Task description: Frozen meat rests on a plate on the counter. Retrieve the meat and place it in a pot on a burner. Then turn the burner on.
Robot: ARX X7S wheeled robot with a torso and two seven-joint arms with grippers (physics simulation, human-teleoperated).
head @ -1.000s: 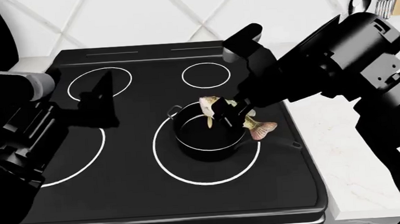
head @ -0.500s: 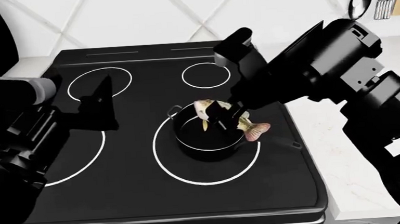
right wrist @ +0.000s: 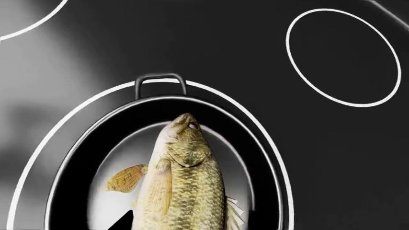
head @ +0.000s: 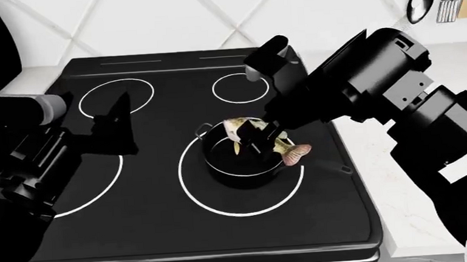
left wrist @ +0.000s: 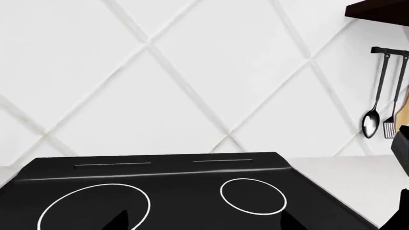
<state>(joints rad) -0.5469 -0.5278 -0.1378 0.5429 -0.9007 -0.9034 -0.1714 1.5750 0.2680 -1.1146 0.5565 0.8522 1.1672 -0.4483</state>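
Note:
My right gripper (head: 260, 136) is shut on the meat (head: 242, 130), a small whole fish, and holds it just over the black pot (head: 229, 166). Its head points into the pot and its tail (head: 295, 153) sticks out past the right rim. The pot stands inside the widest white burner ring (head: 195, 193) on the black stove top. In the right wrist view the fish (right wrist: 185, 187) hangs over the pot (right wrist: 76, 167), near the side lug (right wrist: 160, 81). My left gripper (head: 119, 116) is open and empty over the left rings. The plate is out of view.
Smaller white rings (head: 240, 88) mark the back of the black stove top. The white marble counter (head: 408, 199) lies to the right of it. A spoon and fork (head: 435, 0) hang on the tiled back wall; they also show in the left wrist view (left wrist: 378, 125).
My right gripper has moved left and down with the fish, bringing its head lower over the pot. The left arm has barely moved.

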